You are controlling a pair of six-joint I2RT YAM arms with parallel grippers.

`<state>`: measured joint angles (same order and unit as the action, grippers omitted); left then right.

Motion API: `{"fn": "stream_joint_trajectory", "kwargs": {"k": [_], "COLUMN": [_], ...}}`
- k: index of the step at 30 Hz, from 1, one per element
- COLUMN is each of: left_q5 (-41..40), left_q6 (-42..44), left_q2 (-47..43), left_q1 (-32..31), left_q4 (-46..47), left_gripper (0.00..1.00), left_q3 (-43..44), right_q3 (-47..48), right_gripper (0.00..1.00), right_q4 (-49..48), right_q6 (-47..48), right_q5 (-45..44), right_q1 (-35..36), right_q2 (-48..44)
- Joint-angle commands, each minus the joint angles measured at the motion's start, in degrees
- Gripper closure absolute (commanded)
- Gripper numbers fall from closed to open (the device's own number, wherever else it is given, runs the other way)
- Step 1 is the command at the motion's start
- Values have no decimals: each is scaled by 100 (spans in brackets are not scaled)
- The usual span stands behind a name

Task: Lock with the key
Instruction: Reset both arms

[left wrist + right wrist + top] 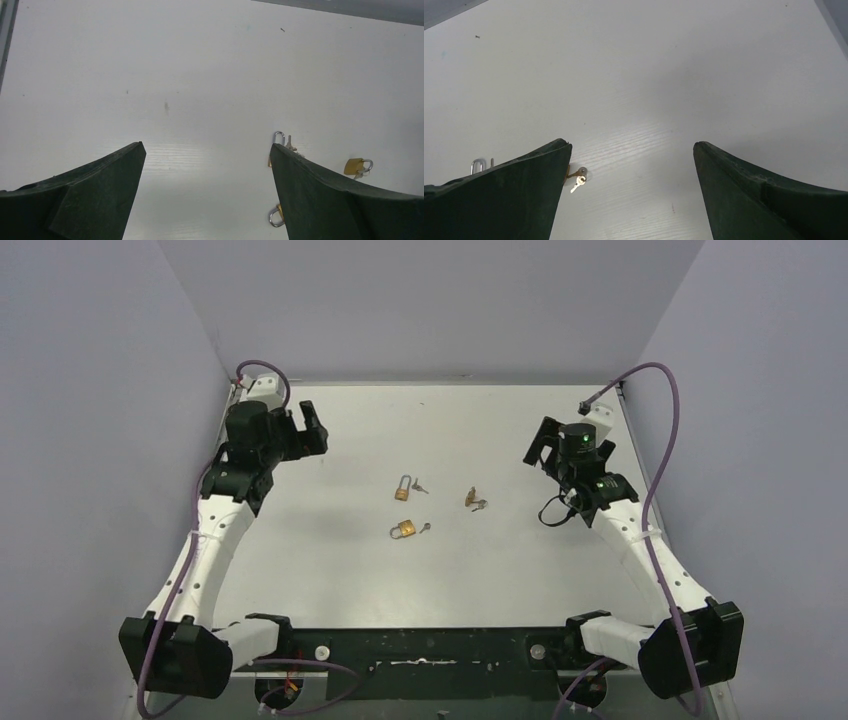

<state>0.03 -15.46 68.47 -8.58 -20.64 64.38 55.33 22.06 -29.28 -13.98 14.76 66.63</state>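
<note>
A: Grip state?
B: Both spread wide w/ nothing held: left gripper (206, 150) well left of rear padlock (402, 488), right gripper (631, 146) well right.
A: Key?
B: On table (330, 570), key (420, 486) just right of rear padlock; inserted or not, can't tell.

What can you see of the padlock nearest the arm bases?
The padlock is small, with a brass-looking body and a silvery shackle pointing toward the left arm's side. It lies flat on the white table, near its middle. A small key sits just right of it; contact is unclear. Nothing holds it.
</note>
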Motion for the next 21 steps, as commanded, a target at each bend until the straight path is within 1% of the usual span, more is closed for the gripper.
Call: {"fn": "stream_joint_trajectory", "kwargs": {"k": [1, 7, 11, 19, 20, 21], "left_q5": [230, 355, 477, 419, 419, 398], "left_q6": [219, 199, 175, 244, 262, 277], "left_q2": [-498, -766, -739, -835, -840, -849], "left_q1": [217, 429, 436, 445, 445, 445], "left_q4": [180, 262, 308, 295, 290, 281], "left_gripper": [4, 4, 4, 4, 4, 4], "left_q3": [-241, -452, -480, -524, -527, -523], "right_q3": [184, 287, 211, 192, 186, 181], "right_gripper": [0, 0, 0, 0, 2, 6], "right_q4": [-28, 68, 82, 141, 148, 113], "right_q6": [156, 303, 339, 547, 592, 659], "right_q5": [-495, -619, -738, -730, -688, -600], "right_q1": [-62, -61, -68, -63, -62, -74], "right_q2": [-175, -146, -175, -225, -240, -254]}}
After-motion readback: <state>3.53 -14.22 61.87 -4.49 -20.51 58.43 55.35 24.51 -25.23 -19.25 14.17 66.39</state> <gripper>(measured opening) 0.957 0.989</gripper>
